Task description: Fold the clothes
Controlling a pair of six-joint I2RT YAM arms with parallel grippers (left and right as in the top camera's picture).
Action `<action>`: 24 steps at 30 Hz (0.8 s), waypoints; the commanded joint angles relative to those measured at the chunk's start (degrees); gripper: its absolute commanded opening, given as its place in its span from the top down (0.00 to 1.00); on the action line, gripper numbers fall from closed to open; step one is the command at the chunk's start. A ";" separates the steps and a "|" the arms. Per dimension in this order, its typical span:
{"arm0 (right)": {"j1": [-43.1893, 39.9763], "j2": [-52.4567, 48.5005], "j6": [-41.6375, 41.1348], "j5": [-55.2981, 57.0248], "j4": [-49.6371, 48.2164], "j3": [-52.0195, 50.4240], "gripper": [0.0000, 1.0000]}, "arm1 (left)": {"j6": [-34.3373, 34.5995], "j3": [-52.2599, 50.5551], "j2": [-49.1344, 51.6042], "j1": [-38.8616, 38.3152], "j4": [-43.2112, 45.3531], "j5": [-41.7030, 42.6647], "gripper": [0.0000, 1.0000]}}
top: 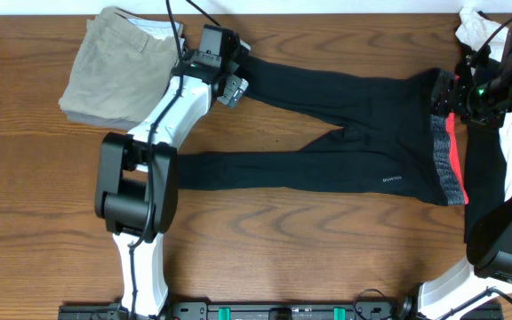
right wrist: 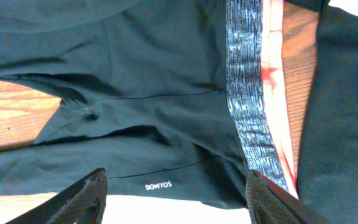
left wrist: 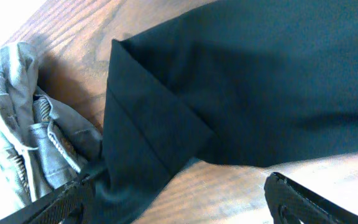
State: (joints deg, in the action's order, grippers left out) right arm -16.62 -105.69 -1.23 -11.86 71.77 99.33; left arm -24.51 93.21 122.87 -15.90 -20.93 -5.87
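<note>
- Leggings (top: 327, 169) look light, limp, stretchy; likely to sag.
- Best pinched at waistband (right wrist: 253, 93) and leg hem (left wrist: 148, 124).
- Left tool (left wrist: 179, 205) and right tool (right wrist: 176, 199) both gape, empty.

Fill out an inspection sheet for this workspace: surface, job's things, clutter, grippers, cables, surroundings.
Surface: wooden table, bare wood around the garments.
Job's things: black leggings spread flat, not yet folded, red-and-grey waistband at the right; the upper leg's cuff has a corner turned over.
Clutter: folded khaki trousers at the back left; white cloth at the back right.
Grippers: left gripper open at the cuff; right gripper open over the waistband; neither holds anything.
Cables: black cables cross the trousers.
Surroundings: nothing seen.
</note>
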 commanded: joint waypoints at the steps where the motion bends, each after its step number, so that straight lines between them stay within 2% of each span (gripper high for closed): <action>1: 0.74 0.52 0.44 -0.42 -0.07 1.11 0.31 | -1.57 0.52 2.29 0.13 1.99 -4.28 0.11; 7: 0.85 0.52 0.44 -0.42 -0.17 1.11 0.30 | -0.70 0.52 3.91 0.11 5.97 -4.35 0.12; 17: 0.90 0.52 0.44 -0.42 -0.13 1.11 0.32 | -0.72 0.50 4.13 0.20 6.14 -4.31 0.48; 24: 0.90 0.52 0.46 -0.42 0.00 1.11 0.32 | -0.74 0.42 5.01 1.33 6.99 -4.31 0.49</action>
State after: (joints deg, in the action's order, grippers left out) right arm -16.47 -105.69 -1.21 -11.88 71.70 99.35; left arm -25.52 93.21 126.34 -15.62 -14.15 -9.43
